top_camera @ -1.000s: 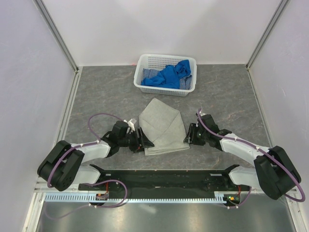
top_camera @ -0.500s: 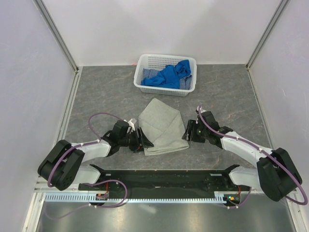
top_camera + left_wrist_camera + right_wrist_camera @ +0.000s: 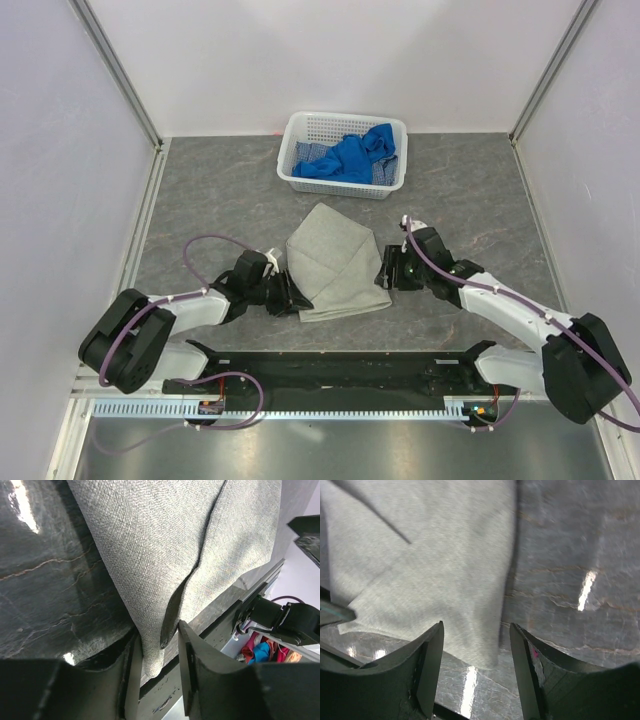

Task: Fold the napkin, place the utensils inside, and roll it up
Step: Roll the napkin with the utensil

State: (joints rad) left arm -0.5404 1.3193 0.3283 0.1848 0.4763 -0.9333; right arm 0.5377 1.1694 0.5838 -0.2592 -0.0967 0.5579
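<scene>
In the middle of the grey table (image 3: 200,190), the napkin (image 3: 335,262) is lying folded, one flap overlapping the other so it is narrowing toward the far end, and both arms are reaching in from either side at its near end. The left gripper (image 3: 291,293) is sitting low at the napkin's near-left corner. From the left wrist view, its fingers (image 3: 187,665) are straddling that corner: the cloth tip is poking down between them, brushing one finger, while a dark gap is showing beside the other, so the jaws are standing apart and not pinching the cloth. Over on the other side, the right gripper (image 3: 384,272) is hovering at the napkin's near-right edge. Its fingers (image 3: 431,665) are spread wide, and the napkin's edge and corner are lying flat on the table between them, nothing being held. At the far side of the table, well apart from the napkin, a white basket (image 3: 345,186) is holding bunched bright blue cloths (image 3: 350,155). The napkin itself is resting flat, with a crease running diagonally across it.
</scene>
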